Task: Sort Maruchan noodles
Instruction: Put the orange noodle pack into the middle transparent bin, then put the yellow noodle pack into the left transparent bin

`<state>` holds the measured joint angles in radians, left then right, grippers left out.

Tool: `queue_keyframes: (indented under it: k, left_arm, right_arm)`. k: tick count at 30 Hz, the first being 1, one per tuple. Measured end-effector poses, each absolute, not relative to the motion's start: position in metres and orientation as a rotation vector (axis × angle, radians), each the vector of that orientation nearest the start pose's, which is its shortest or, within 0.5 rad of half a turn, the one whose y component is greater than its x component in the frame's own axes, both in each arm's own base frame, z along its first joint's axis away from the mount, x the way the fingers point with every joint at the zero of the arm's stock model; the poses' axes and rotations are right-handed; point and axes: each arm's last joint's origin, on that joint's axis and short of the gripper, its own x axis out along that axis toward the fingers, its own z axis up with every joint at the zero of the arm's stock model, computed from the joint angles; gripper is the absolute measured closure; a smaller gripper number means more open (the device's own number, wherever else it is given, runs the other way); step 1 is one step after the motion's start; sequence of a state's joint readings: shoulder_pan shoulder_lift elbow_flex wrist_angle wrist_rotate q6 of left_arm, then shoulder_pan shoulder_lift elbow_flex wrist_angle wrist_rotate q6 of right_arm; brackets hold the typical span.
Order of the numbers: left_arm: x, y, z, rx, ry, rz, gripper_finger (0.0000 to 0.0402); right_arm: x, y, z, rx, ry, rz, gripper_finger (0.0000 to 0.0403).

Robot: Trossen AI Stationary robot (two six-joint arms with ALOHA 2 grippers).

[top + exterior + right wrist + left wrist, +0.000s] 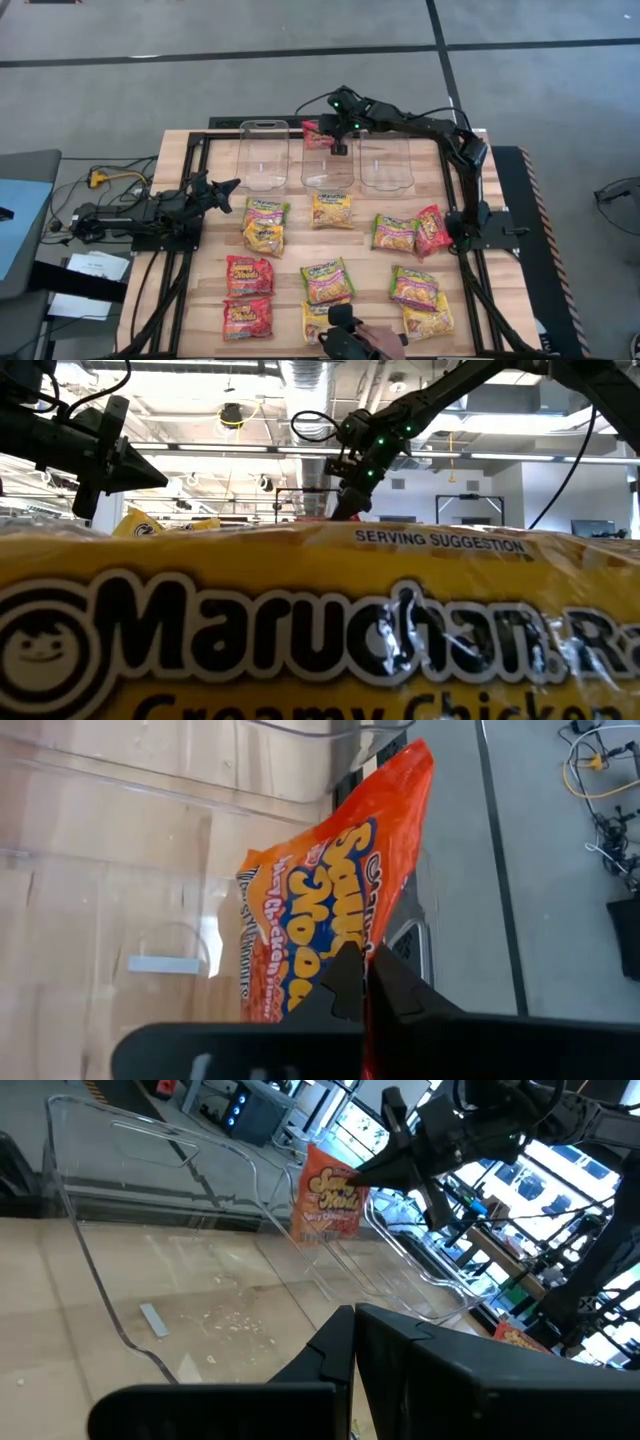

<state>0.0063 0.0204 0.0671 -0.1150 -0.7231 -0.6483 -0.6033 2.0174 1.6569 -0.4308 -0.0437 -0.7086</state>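
My right gripper (pixel 338 143) reaches over the far end of the middle clear bin (pixel 328 165) and is shut on a red-orange noodle packet (pixel 314 134), which also shows in the left wrist view as the packet (pixel 325 1205) above the bin. Several other yellow, green and red packets lie flat on the table's near half, among them a yellow one (pixel 331 208) and a red one (pixel 249 275). My left gripper (pixel 228 185) hovers shut near the left bin (pixel 263 158), touching nothing. The low view is mostly filled by a yellow packet (pixel 300 630). My right gripper pinches the red-orange packet between its two fingers at one edge (pixel 352 945). From the left wrist view the fingers (pixel 385 1168) come slanting down from the right side onto its upper edge (pixel 360 1180). The packet hangs below them, lifted clear above the middle bin.
Three clear bins stand side by side along the far edge, the right one (pixel 386 162) included. The left arm's base and cables sit at the table's left edge (pixel 120 215). A dark camera mount (pixel 345 338) stands at the near edge among the packets.
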Motion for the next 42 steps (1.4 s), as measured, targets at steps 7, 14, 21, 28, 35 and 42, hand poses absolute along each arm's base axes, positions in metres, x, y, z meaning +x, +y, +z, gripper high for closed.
queue_keyframes:
  k: [7,14,21,28,35,42]
  left_arm:
    - [0.087,0.02,0.174,-0.594,-0.173,0.723,0.0401]
    - [0.087,0.02,0.174,-0.594,-0.173,0.723,0.0401]
    - [0.087,0.02,0.174,-0.581,-0.168,0.724,0.0401]
    - [0.087,0.02,0.174,-0.576,-0.166,0.724,0.0401]
    - [0.087,0.02,0.174,-0.576,-0.166,0.724,0.0401]
    - [0.087,0.02,0.174,-0.531,-0.149,0.726,0.0401]
  right_arm:
    - [0.375,-0.258,0.233,-0.405,0.933,-0.24,0.0388]
    - [0.375,-0.257,0.235,-0.404,0.925,-0.244,0.0387]
    - [0.375,-0.257,0.235,-0.402,0.925,-0.245,0.036]
    - [0.375,-0.257,0.235,-0.401,0.926,-0.245,0.0326]
    - [0.375,-0.258,0.235,-0.415,0.948,-0.286,0.0301]
    - [0.384,-0.251,0.258,-0.443,0.914,-0.356,0.029]
